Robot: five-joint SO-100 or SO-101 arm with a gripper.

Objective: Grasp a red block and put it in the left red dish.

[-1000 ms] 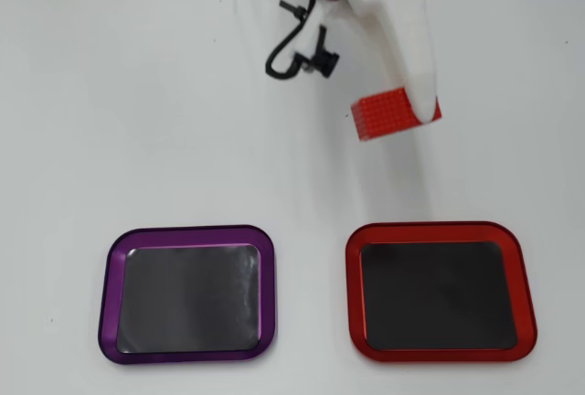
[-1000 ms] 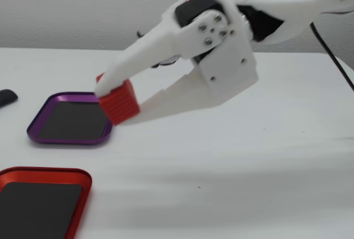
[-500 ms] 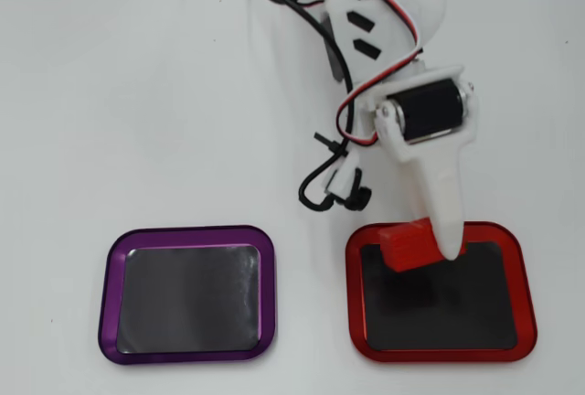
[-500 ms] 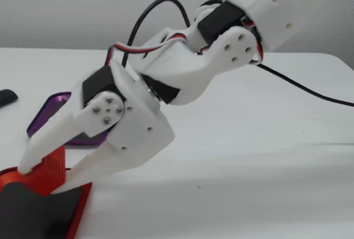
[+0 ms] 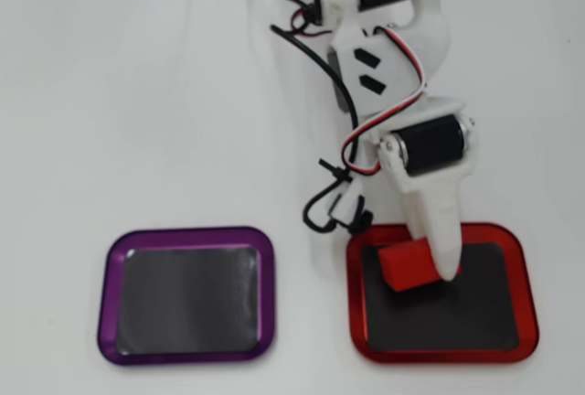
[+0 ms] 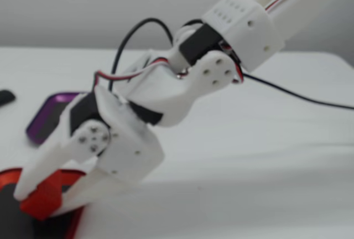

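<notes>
The red block (image 5: 408,264) (image 6: 45,200) is held between the white fingers of my gripper (image 5: 430,272) (image 6: 41,203), which is shut on it. In the overhead view the block hangs over the upper left part of the red dish (image 5: 516,340), above its black base. In the fixed view the same dish (image 6: 74,225) lies at the bottom left corner, mostly hidden by the block and the fingers. Whether the block touches the base I cannot tell.
A purple-rimmed tray (image 5: 110,322) (image 6: 41,118) of the same shape lies left of the red one in the overhead view. Black and red cables (image 5: 329,203) trail along the arm above the dishes. A dark object (image 6: 4,96) sits at the fixed view's left edge.
The arm has stretched from the back of the table toward the red dish, carrying the block. In the last half second the block sank lower and further over the dish's base.
</notes>
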